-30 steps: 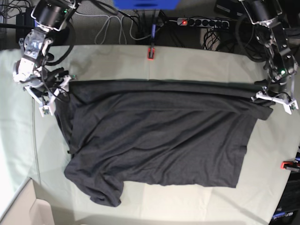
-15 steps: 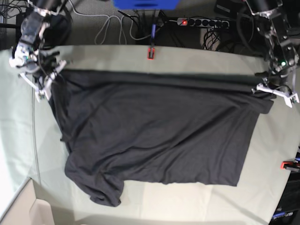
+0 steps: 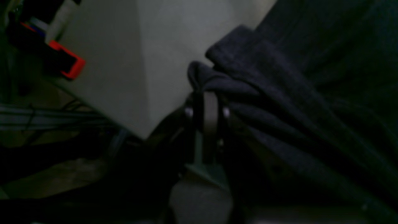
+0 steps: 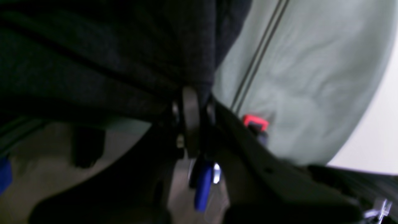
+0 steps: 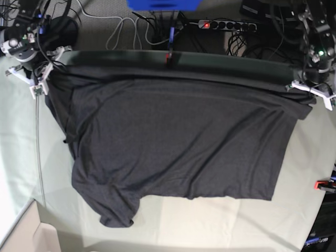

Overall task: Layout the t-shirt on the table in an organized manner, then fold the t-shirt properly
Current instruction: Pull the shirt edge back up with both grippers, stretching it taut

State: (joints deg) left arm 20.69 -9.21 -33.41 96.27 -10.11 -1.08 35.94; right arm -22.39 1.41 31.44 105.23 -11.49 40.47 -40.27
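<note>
Pinching the t-shirt [image 5: 173,142] at its two far corners, your left gripper [image 5: 310,90] and right gripper [image 5: 41,73] stretch one garment over the table [image 5: 220,226]. You're mid-layout: a sleeve nearest you is bunched, folding not yet begun. One shirt, two grippers.

Base view bright and even; both wrist views dim, underexposed, blurred, softest at their edges.
</note>
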